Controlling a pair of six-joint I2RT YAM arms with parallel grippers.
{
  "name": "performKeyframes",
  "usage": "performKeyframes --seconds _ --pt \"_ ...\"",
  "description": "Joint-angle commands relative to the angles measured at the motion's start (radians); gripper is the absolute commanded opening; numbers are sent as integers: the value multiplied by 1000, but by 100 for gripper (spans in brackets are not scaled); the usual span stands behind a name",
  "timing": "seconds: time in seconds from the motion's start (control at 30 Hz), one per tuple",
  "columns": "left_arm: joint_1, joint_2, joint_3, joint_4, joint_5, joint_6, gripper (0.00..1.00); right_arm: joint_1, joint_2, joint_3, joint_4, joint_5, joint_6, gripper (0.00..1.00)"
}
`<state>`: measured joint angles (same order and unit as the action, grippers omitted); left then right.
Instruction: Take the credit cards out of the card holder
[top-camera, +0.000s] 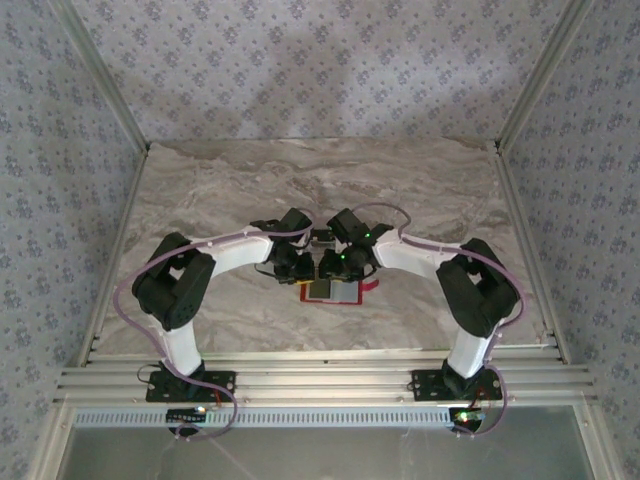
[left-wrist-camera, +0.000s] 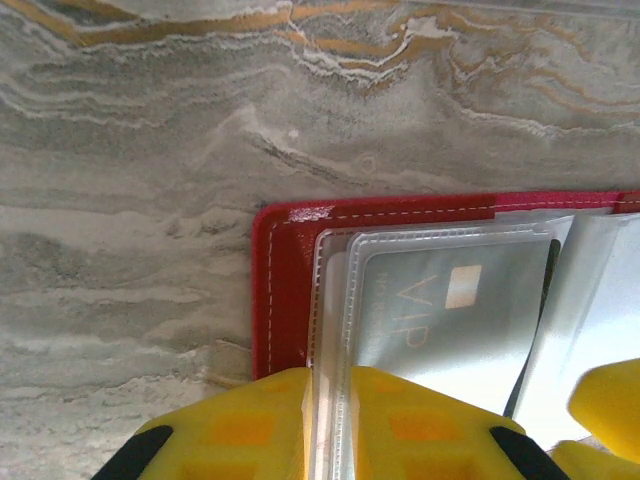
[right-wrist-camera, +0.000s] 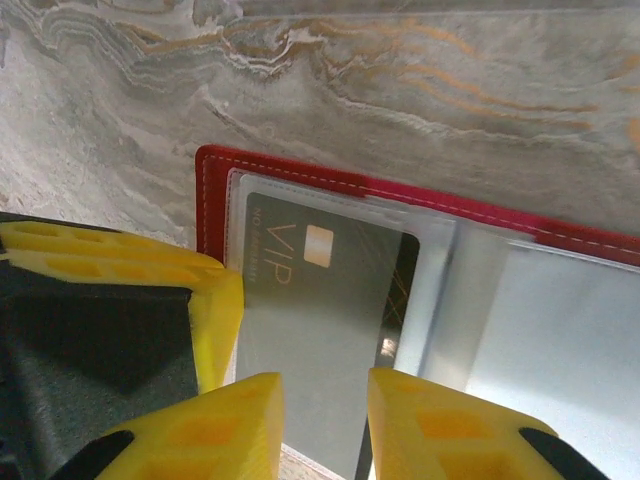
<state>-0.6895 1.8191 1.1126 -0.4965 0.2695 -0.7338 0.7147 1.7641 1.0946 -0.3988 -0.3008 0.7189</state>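
Setting: Both arms met over the card holder (right-wrist-camera: 210, 200), which lay open and flat on the marble table (left-wrist-camera: 150, 150), near its middle.
Card holder: Its red cover faced down, and its clear pockets faced up and fanned to one side.
Credit card: A grey card (right-wrist-camera: 320, 310) marked VIP, with a small chip, sat inside a clear sleeve (left-wrist-camera: 332, 300) and was not yet out. A dark sliver along its far edge might have been a second card, but it could not be told.
Left gripper: The left gripper (left-wrist-camera: 330, 390) was still part open around the seam of the clear sleeve at the holder's near edge. The plastic ran up between its yellow fingers.
Right gripper: The right gripper (right-wrist-camera: 325, 400) had its jaws parted with a plain gap. It hung over the near end of the card and grasped nothing, just beside the left gripper's finger.
Step in hand: By the look of it, the left arm was getting set to anchor the holder while the right lined up for the first pull.
Progress: Judged early, since no card lay free on the table.
Next move: The right jaws needed to catch the card's exposed end, not the sleeve over it. The card would then slide out along the pocket's length while the left grip kept the holder from dragging along.
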Motion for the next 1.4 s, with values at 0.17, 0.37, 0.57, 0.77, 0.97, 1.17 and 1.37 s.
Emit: performKeyframes --seconds 0.17,0.37,0.57,0.77,0.97,1.17,1.37 --pt "-3 15 -28 -36 -26 14 17 -3 40 -18 13 -6 5 29" --pt "-3 11 -29 -35 -26 12 17 -3 66 -27 1 17 -9 29" --pt "1 3 -33 -40 -30 14 17 7 56 -19 -56 97 -28 28" --pt "10 -13 -43 -45 -36 13 17 20 42 8 -100 135 -51 28" --pt "16 -36 -50 -57 -44 15 17 15 -12 7 -63 78 -46 28" --pt "16 -77 -51 -61 -56 8 17 -11 -39 -17 -19 6 -44 29" --pt "14 -98 -8 -79 -46 9 18 -43 -27 -51 39 -76 -54 28"
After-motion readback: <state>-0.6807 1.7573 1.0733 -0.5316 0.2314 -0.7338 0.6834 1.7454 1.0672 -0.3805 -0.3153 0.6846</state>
